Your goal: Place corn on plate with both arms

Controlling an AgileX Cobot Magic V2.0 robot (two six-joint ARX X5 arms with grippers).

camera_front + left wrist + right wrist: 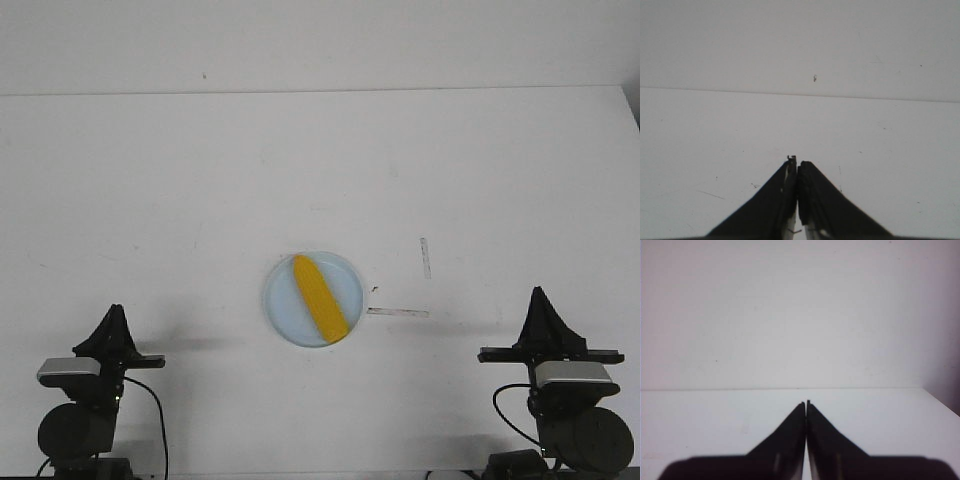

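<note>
The yellow corn (pixel 319 298) lies diagonally on the pale blue plate (pixel 281 301) in the middle of the white table, its tapered tip toward the far left rim. My left gripper (pixel 116 312) stands shut near the front left corner, well apart from the plate. My right gripper (pixel 541 295) stands shut near the front right. In the left wrist view the left gripper (pixel 797 162) shows its tips pressed together over bare table. The right gripper (pixel 806 402) in its own view is likewise closed with nothing held. Neither wrist view shows the corn or plate.
Two thin strips of tape (pixel 397 312) (pixel 425 257) lie on the table right of the plate. The table's far edge (pixel 300 93) meets a white wall, and its right edge (pixel 630 105) shows at the far right.
</note>
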